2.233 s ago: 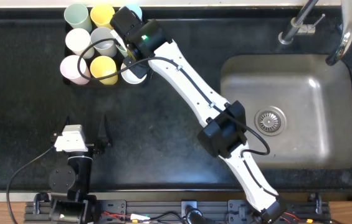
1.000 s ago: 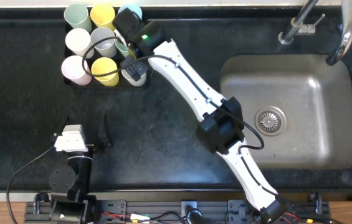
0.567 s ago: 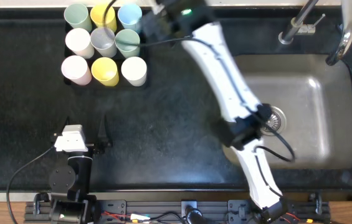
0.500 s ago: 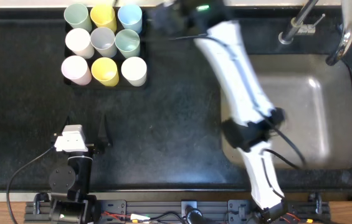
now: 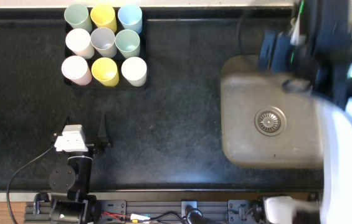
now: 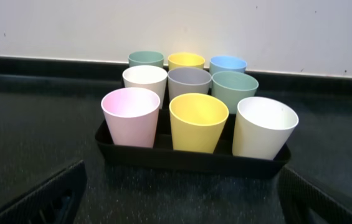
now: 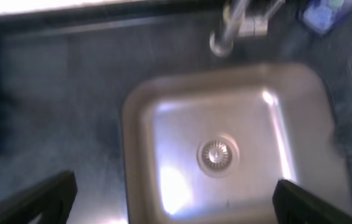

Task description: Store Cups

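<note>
A black tray [image 5: 146,79] at the counter's back left holds nine upright cups in three rows. The near row is a pink cup [image 6: 131,116], a yellow cup [image 6: 198,122] and a white cup [image 6: 263,127]. Behind them stand white, grey and green cups, then green, yellow and blue ones. My left gripper [image 5: 85,124] is held above the counter in front of the tray, open and empty, a good way short of the cups. My right gripper [image 7: 176,185] hangs high over the steel sink [image 7: 163,118], open, with nothing between its fingers.
The sink [image 5: 244,124] takes up the counter's right side, with a drain [image 5: 270,120] in its middle and a faucet [image 7: 230,30] behind it. The raised right arm [image 5: 331,62] covers much of the sink. Dark bare counter [image 5: 176,124] lies between the tray and the sink.
My right arm has come away from the tray's near right corner, swung right and risen over the sink. The white cup stays in the tray. The left arm has not moved.
</note>
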You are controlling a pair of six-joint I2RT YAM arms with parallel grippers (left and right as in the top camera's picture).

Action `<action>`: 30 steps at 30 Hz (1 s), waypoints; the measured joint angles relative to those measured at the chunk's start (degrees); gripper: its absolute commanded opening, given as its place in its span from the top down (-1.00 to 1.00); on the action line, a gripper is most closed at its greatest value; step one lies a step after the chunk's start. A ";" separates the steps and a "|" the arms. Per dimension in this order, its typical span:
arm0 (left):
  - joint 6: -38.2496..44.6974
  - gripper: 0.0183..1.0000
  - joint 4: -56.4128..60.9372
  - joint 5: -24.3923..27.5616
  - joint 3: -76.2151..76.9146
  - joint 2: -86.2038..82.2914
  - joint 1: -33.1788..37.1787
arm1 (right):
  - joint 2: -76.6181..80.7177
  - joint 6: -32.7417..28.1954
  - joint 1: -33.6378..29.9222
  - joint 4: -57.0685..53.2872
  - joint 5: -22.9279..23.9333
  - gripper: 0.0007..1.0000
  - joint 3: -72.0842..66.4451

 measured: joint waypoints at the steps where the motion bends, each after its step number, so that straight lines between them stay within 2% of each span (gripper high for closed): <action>1: 0.02 -1.00 -0.04 0.00 0.00 0.00 0.00 | -4.13 0.28 0.37 5.57 0.83 -0.99 -7.87; 6: 0.02 -1.00 -0.04 0.00 0.00 0.00 0.00 | -25.40 -2.08 3.87 45.44 8.17 -1.00 -46.12; 8: 0.02 -1.00 -0.04 0.00 0.00 0.02 0.00 | -32.13 -4.11 4.50 59.60 9.81 -1.00 -56.30; 11: 0.02 -1.00 -0.04 0.00 0.00 0.00 0.00 | -41.46 -5.62 4.68 72.04 11.32 -0.99 -68.70; 18: 0.02 -1.00 -0.04 0.00 0.00 0.00 0.00 | -50.29 -7.10 6.34 73.85 12.50 -0.99 -82.66; 26: 0.02 -1.00 -0.04 -0.02 0.00 0.00 0.00 | -51.63 -7.32 8.39 83.91 12.87 -1.00 -87.32; 30: 0.02 -1.00 -0.04 -0.02 0.00 0.00 0.00 | -56.06 -7.28 7.50 84.67 12.87 -0.99 -90.16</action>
